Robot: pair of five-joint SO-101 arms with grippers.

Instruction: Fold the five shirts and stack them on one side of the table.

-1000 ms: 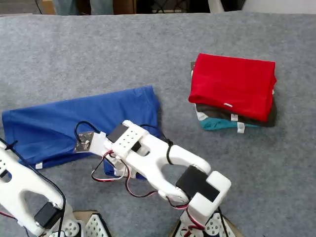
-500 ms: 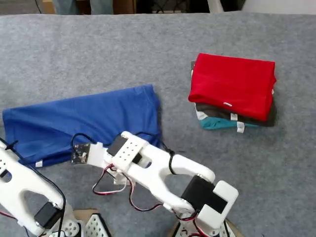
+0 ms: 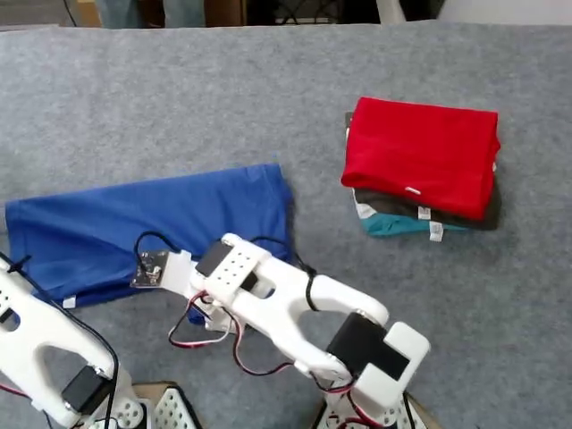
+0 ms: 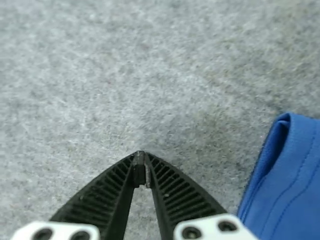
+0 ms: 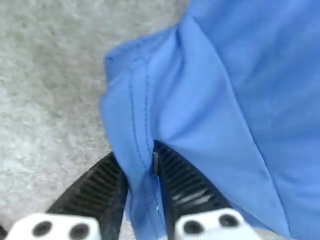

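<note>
One blue cotton shirt [image 3: 134, 223], partly folded, lies flat on the near left of the grey felt-covered table [image 3: 223, 89]. Its near edge is bunched into a stitched fold between the black ribbed fingers of the right gripper [image 5: 150, 161], whose jaws are clamped on that hem. The white right arm [image 3: 295, 304] reaches leftward from the near edge to the shirt's near right corner. The left gripper [image 4: 140, 161], jaws pressed together on nothing, hangs over bare felt near an edge of the shirt. A stack of folded shirts [image 3: 420, 170] sits on the right, well apart from the blue one, with red on top and dark grey, white and teal beneath (four layers, counted by their edges)
</note>
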